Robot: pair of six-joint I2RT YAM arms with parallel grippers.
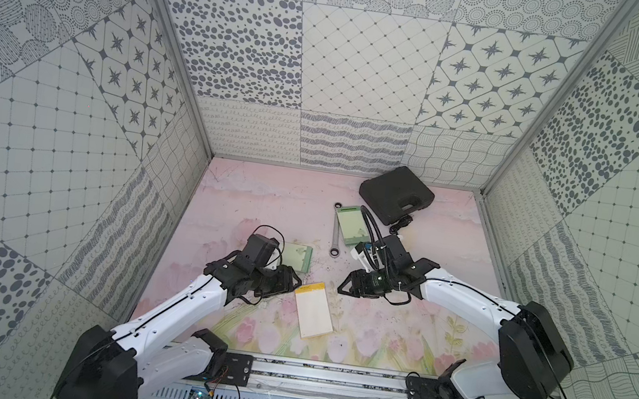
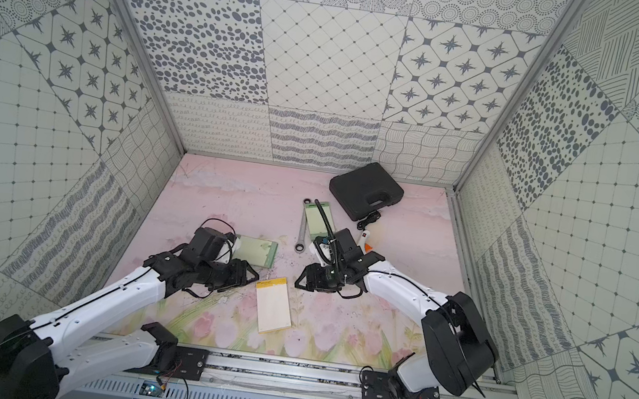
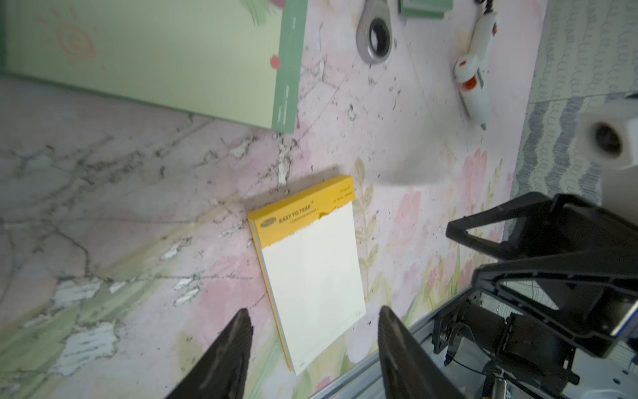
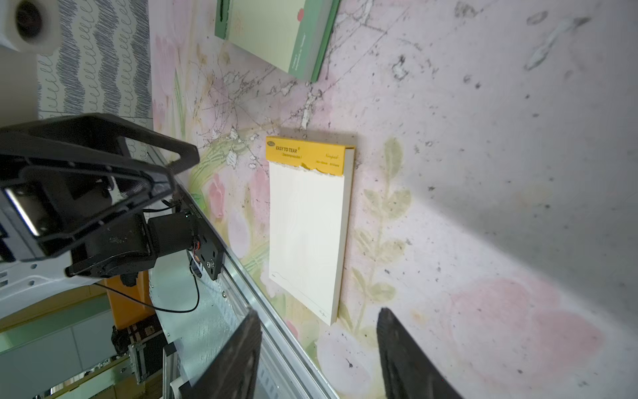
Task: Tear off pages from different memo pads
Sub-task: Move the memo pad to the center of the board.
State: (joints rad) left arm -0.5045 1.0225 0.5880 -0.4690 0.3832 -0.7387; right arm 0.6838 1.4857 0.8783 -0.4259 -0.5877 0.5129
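Left hand [image 3: 313, 311], right hand [image 4: 317, 311], both parted, empty; cream memo pad [image 1: 313, 311] between them

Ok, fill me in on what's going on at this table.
The left gripper and right gripper hover open and empty on either side of the cream-white pad, which lies flat and untouched on the table. The near green pad lies by the left arm. The far green pad lies farther back beside a wrench. No page is being pulled yet.

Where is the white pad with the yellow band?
In both top views the pad lies near the table's front, between the left gripper and the right gripper.
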